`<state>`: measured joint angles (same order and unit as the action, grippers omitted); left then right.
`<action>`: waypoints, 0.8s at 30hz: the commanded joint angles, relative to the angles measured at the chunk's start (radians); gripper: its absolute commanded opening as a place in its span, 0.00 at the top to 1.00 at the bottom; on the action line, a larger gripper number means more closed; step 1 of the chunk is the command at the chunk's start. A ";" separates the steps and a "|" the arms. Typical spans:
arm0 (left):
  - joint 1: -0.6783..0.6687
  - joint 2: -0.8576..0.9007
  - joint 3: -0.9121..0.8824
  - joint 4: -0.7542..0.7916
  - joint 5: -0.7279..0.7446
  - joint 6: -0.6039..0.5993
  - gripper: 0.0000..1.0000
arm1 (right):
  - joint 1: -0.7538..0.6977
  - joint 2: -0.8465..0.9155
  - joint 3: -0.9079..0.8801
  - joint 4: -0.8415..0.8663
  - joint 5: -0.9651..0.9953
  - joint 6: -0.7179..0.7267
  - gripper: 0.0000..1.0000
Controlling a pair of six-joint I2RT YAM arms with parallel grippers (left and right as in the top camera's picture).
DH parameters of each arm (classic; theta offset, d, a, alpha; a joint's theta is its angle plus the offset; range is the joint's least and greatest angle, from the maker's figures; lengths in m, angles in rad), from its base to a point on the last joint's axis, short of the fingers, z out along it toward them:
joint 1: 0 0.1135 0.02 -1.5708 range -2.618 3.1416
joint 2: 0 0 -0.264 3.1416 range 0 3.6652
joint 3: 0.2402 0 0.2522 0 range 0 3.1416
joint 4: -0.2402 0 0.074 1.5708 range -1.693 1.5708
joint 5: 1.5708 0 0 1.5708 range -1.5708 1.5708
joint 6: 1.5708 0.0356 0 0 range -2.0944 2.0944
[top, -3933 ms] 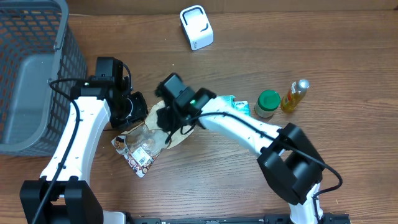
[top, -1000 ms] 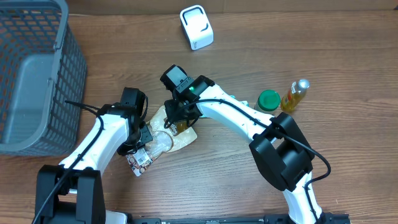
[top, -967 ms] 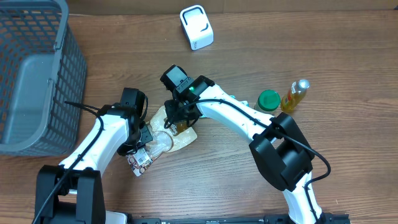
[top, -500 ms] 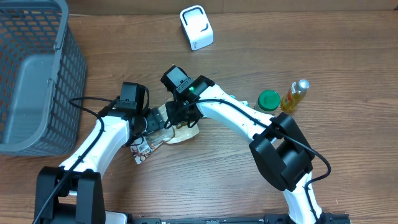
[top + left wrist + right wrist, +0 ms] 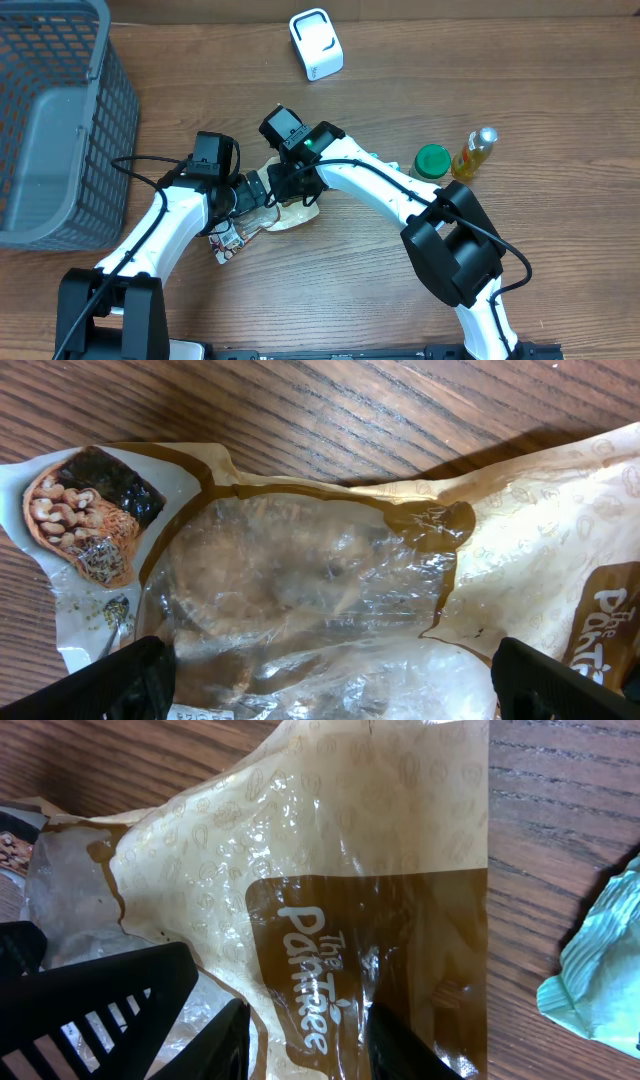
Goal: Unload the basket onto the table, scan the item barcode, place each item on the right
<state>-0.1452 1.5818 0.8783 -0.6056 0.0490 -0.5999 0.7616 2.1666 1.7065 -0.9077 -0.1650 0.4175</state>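
Note:
A tan and brown snack bag [image 5: 283, 216] with a clear window lies on the wooden table between both arms. A white label sticks out at its lower left end [image 5: 226, 243]. My left gripper [image 5: 249, 192] is open, and its fingers [image 5: 140, 680] stand wide apart on either side of the bag's clear window [image 5: 300, 590]. My right gripper [image 5: 312, 1042] is partly open over the bag's brown printed part [image 5: 330, 960]. The white scanner [image 5: 316, 43] stands at the far edge of the table, well apart from the bag.
A grey mesh basket [image 5: 50, 120] fills the far left. A green-lidded jar [image 5: 432, 165] and a yellow bottle [image 5: 474, 153] stand to the right. A teal packet [image 5: 600, 970] lies beside the bag on its right.
My left gripper has opened and let go of the bag, shifting down over its window. The bag's labelled end has shifted slightly. The right gripper stays on the bag.

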 commanded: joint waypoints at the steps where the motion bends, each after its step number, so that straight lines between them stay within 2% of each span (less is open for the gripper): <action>1: 0.001 0.018 -0.024 -0.014 0.015 0.005 0.01 | 0.004 -0.013 0.014 0.000 0.007 -0.002 0.65; 24: 0.000 0.018 -0.024 -0.014 0.015 0.005 0.01 | 0.004 -0.013 0.014 -0.017 0.008 -0.002 0.64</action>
<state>-0.1452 1.5818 0.8783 -0.6056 0.0490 -0.5999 0.7620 2.1666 1.7065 -0.9287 -0.1650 0.4179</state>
